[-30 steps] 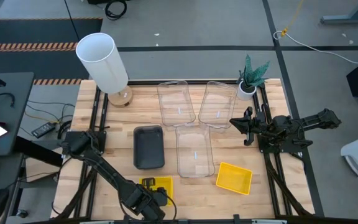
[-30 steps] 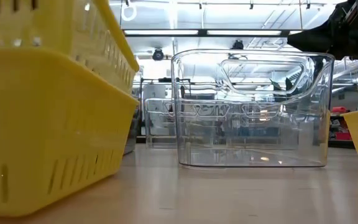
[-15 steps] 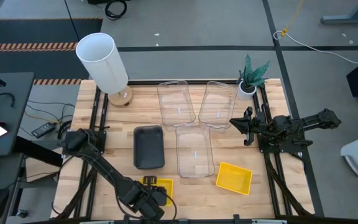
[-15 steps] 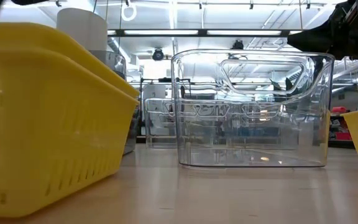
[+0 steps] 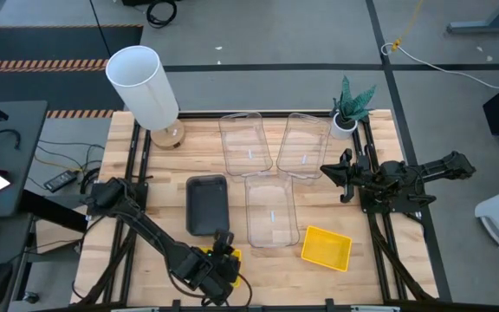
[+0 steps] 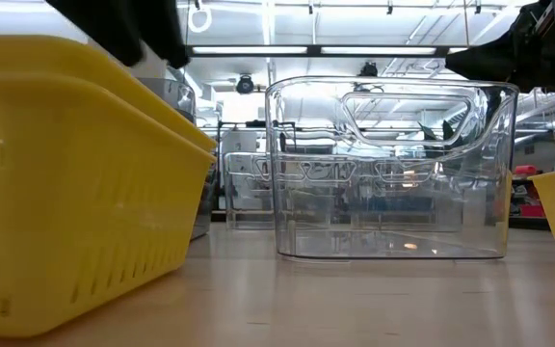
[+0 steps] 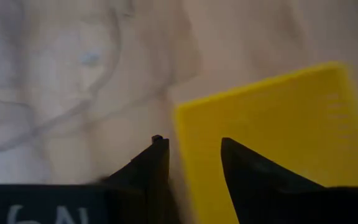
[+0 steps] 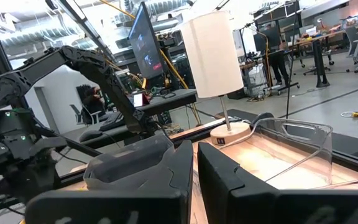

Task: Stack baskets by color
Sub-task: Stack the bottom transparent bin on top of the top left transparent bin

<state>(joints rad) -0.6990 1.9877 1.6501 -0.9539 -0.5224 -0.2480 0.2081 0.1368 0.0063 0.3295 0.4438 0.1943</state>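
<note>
Two yellow baskets point(image 6: 75, 193) sit nested on the table's near left, the upper one level inside the lower. My left gripper point(image 7: 191, 149) hovers open just above them, its fingers over the stack's rim point(image 7: 185, 124), and it hides most of the stack point(image 5: 235, 256) from above. A third yellow basket point(image 5: 326, 247) lies alone at the near right. A dark grey basket point(image 5: 207, 205) and three clear baskets point(image 5: 271, 211) point(image 5: 246, 143) point(image 5: 303, 146) lie flat mid-table. My right gripper point(image 5: 343, 176) waits shut at the right edge.
A tall white cylinder lamp point(image 5: 143, 85) stands at the far left corner and a small potted plant point(image 5: 351, 106) at the far right. Bare wood lies between the yellow stack and the lone yellow basket.
The upper yellow basket, tilted above the lower one a second ago, has dropped and now sits level inside it. My left gripper has let go of it, risen a little, shifted toward the far and right edges, and rolled about its own axis.
</note>
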